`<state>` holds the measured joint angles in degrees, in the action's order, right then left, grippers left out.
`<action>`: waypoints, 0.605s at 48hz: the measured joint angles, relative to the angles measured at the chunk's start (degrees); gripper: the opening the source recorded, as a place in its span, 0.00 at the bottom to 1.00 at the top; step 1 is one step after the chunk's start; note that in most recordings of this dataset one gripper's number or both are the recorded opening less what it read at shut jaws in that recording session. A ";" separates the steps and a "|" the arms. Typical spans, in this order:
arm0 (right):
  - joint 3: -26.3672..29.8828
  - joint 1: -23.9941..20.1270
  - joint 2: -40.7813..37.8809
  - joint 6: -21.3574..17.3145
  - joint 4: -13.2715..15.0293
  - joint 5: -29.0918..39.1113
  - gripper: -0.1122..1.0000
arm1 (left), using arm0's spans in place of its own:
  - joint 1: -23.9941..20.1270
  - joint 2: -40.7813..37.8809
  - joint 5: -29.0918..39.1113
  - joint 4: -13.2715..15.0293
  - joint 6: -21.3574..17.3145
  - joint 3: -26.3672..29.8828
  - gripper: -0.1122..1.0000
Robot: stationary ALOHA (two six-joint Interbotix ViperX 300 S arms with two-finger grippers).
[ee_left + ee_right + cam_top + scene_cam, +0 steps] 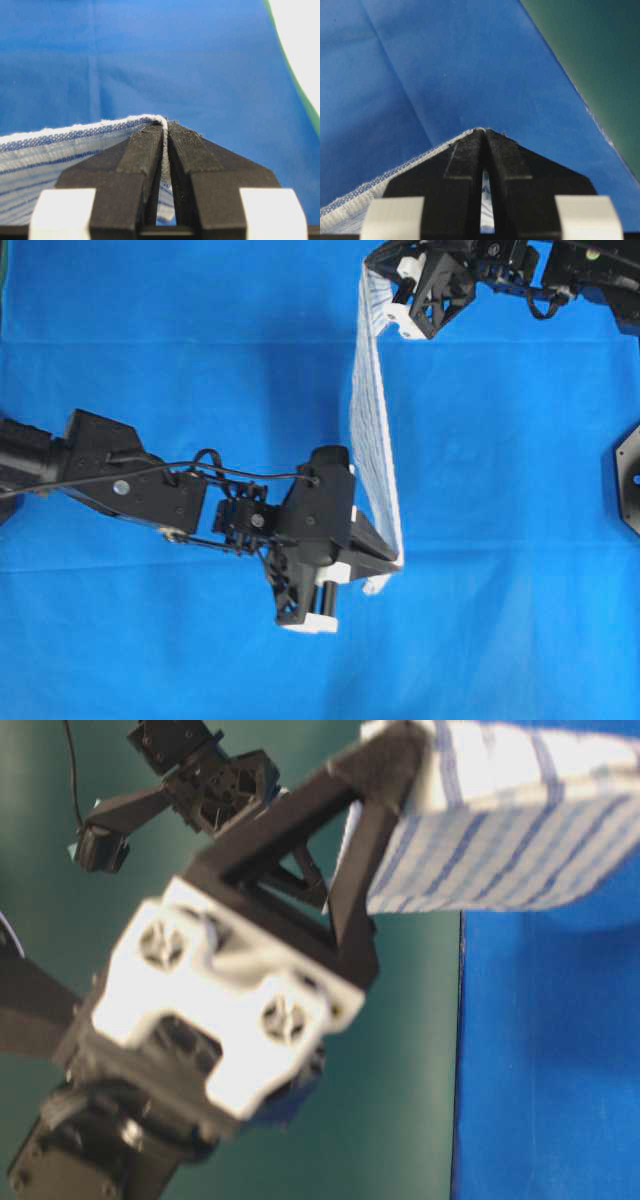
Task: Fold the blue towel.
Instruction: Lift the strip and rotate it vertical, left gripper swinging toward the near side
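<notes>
Obstacle: blue-striped white towel stretched as a barrier between left hand and right hand | Free: bare bench either side.

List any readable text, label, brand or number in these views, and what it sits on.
None. The striped towel, the blue tablecloth, the left gripper and the right gripper carry no legible writing in any view; the table-level view is also blurred.
</notes>
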<state>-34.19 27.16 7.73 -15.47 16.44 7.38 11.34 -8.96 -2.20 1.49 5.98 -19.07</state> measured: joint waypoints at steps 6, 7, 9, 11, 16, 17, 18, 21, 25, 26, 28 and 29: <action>-3.34 0.97 3.16 -0.18 0.00 0.26 0.12 | -0.09 -2.90 -2.29 0.09 0.00 2.37 0.11; -3.87 1.05 3.60 -0.18 0.00 0.26 0.12 | -0.09 -3.25 -2.46 0.09 0.00 2.64 0.11; -4.66 1.23 4.48 -0.09 0.00 0.26 0.12 | -0.09 -4.04 -2.99 0.09 -0.09 3.16 0.11; -5.01 1.32 4.83 -0.09 0.00 0.26 0.12 | -0.18 -4.48 -3.43 0.09 0.00 3.34 0.11; -5.01 1.32 4.57 -0.18 0.00 0.26 0.12 | -0.18 -4.83 -3.69 0.09 0.09 3.08 0.11; -4.92 1.32 4.22 -0.18 0.00 0.26 0.12 | -0.18 -4.75 -3.78 0.09 0.09 2.81 0.11; -4.75 1.32 3.87 -0.18 0.00 0.26 0.12 | -0.18 -4.75 -3.87 0.09 0.18 2.55 0.11; -3.87 1.32 1.76 -0.18 -0.09 0.26 0.12 | -0.18 -4.57 -4.22 0.09 0.70 0.79 0.11; -2.11 1.14 -1.41 -0.18 0.00 0.09 0.12 | -0.18 -4.04 -4.83 0.35 1.49 -2.02 0.11; -1.58 1.05 -2.29 -0.09 0.00 0.00 0.12 | -0.18 -3.60 -5.01 0.44 1.85 -2.99 0.11; -0.44 0.79 -4.04 -0.09 0.00 -0.26 0.12 | -0.18 -2.99 -5.62 0.70 2.64 -4.75 0.11; 0.09 0.70 -4.83 -0.18 -0.09 -0.44 0.12 | -0.09 -2.72 -5.80 0.79 3.08 -5.62 0.11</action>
<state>-34.10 27.86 2.90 -15.64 16.35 6.94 11.25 -11.69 -8.00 2.29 9.05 -24.70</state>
